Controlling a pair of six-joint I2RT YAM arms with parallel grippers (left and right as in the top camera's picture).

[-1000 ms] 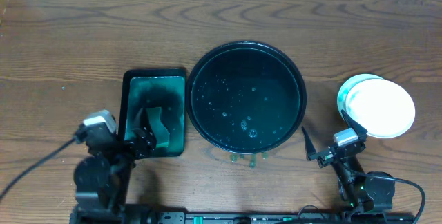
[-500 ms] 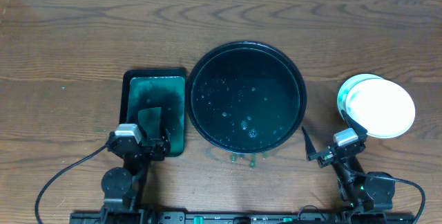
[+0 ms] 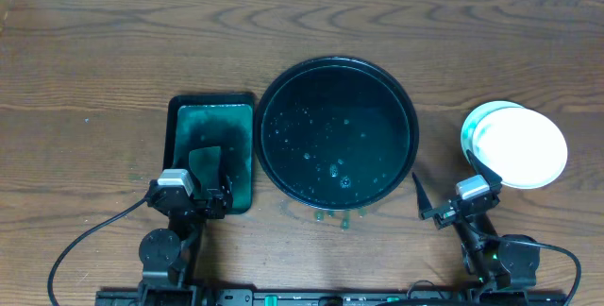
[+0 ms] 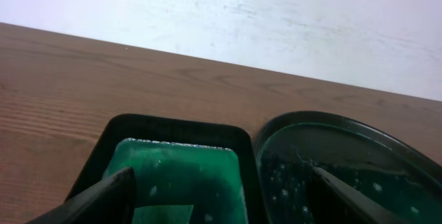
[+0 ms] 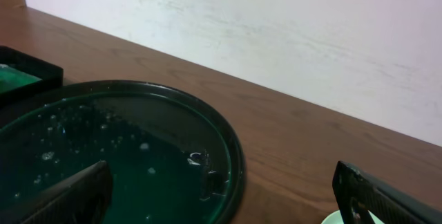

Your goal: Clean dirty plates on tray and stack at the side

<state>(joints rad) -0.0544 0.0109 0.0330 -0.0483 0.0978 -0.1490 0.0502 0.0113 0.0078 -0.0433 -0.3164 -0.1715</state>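
Observation:
The plates (image 3: 517,145) sit stacked on the bare wood at the right; the top one is white, and a teal-edged rim shows under it at the left. The black round tray (image 3: 408,108) holds only droplets and teal film; it also shows in the left wrist view (image 4: 324,124) and the right wrist view (image 5: 228,148). My left gripper (image 3: 209,195) is open and empty at the near end of the dark-green tray. My right gripper (image 3: 444,181) is open and empty between the black tray and the plates, whose edge shows in the right wrist view (image 5: 333,218).
A rectangular dark-green tray (image 3: 181,108) with teal liquid and a green sponge piece (image 3: 206,164) stands left of the black tray; it also shows in the left wrist view (image 4: 173,124). Small teal bits (image 3: 337,217) lie on the wood in front of the black tray.
The left arm came down at the near end of the green tray. Nothing has moved in the last half second. The right arm stayed still.

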